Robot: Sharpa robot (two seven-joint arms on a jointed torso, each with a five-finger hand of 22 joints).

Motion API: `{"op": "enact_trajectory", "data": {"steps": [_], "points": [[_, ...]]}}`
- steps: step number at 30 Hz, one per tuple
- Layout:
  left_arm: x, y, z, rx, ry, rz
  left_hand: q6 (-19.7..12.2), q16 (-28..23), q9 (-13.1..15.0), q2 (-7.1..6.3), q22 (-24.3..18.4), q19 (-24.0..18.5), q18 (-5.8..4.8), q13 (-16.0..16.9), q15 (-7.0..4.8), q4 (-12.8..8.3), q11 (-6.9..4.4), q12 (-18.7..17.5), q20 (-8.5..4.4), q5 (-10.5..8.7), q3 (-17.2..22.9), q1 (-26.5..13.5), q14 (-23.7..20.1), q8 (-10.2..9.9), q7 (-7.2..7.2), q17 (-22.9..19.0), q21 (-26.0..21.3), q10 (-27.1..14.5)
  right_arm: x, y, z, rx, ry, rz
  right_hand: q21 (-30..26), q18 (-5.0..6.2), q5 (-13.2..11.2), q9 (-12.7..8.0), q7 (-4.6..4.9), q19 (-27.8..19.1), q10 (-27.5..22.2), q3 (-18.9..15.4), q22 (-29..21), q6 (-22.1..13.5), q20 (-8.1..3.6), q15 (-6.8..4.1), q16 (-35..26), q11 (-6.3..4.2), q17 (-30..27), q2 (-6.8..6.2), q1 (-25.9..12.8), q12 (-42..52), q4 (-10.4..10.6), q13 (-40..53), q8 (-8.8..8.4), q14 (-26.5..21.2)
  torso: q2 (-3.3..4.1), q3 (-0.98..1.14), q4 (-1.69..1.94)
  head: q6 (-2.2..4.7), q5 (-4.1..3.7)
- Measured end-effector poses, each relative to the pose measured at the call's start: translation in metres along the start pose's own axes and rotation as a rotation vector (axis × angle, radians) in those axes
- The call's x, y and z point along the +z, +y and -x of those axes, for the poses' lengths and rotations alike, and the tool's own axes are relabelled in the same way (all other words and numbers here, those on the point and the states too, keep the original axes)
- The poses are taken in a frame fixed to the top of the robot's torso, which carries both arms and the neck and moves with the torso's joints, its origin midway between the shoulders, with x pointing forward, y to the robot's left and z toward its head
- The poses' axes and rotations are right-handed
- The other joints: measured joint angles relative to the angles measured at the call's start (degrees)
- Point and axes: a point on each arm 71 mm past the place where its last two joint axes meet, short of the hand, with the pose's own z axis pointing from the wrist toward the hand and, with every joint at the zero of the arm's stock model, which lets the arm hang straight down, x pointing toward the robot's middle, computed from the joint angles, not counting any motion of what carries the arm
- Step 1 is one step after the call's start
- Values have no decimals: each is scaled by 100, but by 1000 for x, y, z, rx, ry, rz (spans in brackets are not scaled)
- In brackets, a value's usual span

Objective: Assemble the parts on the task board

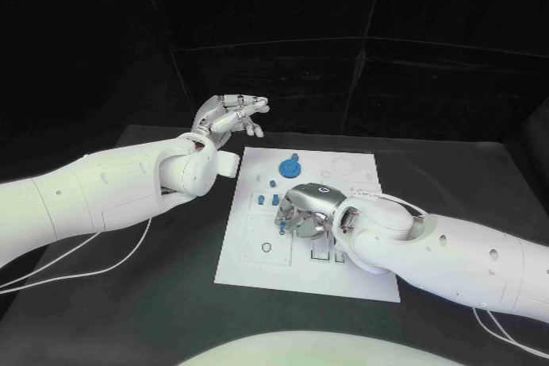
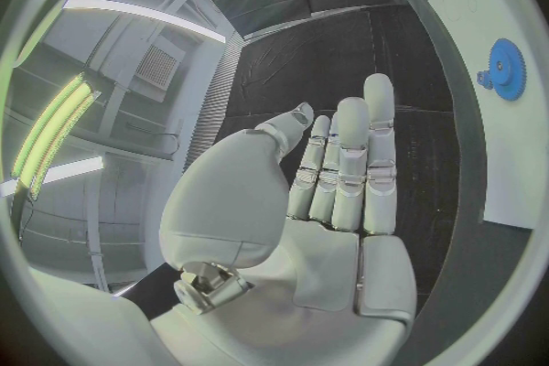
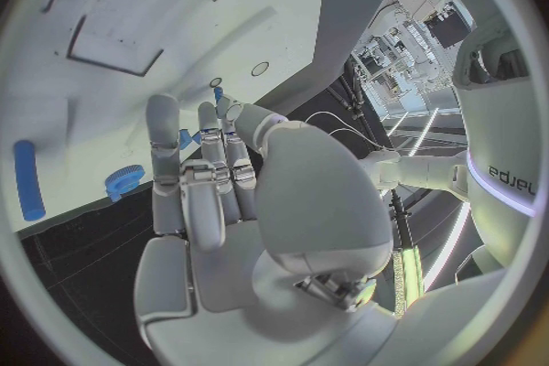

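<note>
The white task board (image 1: pixel 343 263) lies in the middle of the table. A blue gear (image 1: pixel 290 168) sits near its far edge, and small blue parts (image 1: pixel 270 199) stand closer in. My right hand (image 1: pixel 307 213) hovers low over the board's middle, fingers pointing down. Its thumb and a fingertip pinch a small blue part (image 3: pixel 218 94) just above the board (image 3: pixel 137 46). The blue gear (image 3: pixel 123 180) and a blue cylinder (image 3: pixel 27 179) lie beyond that hand (image 3: pixel 218 192). My left hand (image 1: pixel 230 116) is raised off the board's far left corner, with flat palm (image 2: pixel 343 183) and straight fingers, holding nothing.
Black table surface (image 1: pixel 149 287) surrounds the board on all sides. Several empty outlines and slots (image 1: pixel 326 255) mark the board's near half. The gear (image 2: pixel 504 69) and the board's edge (image 2: pixel 492 165) lie off to the side of my left hand.
</note>
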Motion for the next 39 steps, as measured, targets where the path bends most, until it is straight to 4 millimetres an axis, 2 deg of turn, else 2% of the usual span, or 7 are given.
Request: {"op": "enact_trajectory", "data": {"steps": [20,34,36,39], "points": [[0,0,1,0,-1,2,0,0,0,0,-4,0,0,1,0,0,21,0,0,0,0,0,0,0,0,-7,0,-21,1,0,-3,-12,28,-2,0,-1,-1,5,0,-20,-19,-11,1,-1,-20,-21,0,-19,0,25,-25,13,-11,0,-31,-21,3,1,0,-43,-11],[0,0,1,0,0,4,0,0,0,0,-4,0,0,1,0,0,21,0,0,0,0,0,0,0,0,-6,0,-21,6,1,-4,-36,37,-6,0,0,-7,2,-5,-20,-56,-28,-57,-6,-20,-21,0,-15,-1,23,-83,35,-59,4,-54,-21,3,-1,7,-72,14],[0,0,1,0,0,4,0,0,0,0,-3,0,0,1,0,0,21,0,0,0,0,0,0,0,0,-6,-2,-21,6,1,-4,-39,37,-6,0,0,-6,1,-5,-34,-84,-36,-72,-9,-7,-21,0,-18,-1,-1,-107,37,-65,0,-60,-21,3,-2,7,-76,16],[0,0,1,0,0,4,0,0,0,0,-3,0,0,1,0,0,21,0,0,0,0,0,0,0,0,-6,-21,-21,6,2,-4,-44,39,-5,0,0,194,-2,52,-53,-197,-184,-101,-73,13,-21,0,33,-1,-113,-327,-18,20,-43,-91,-21,3,-3,7,-80,21]]}}
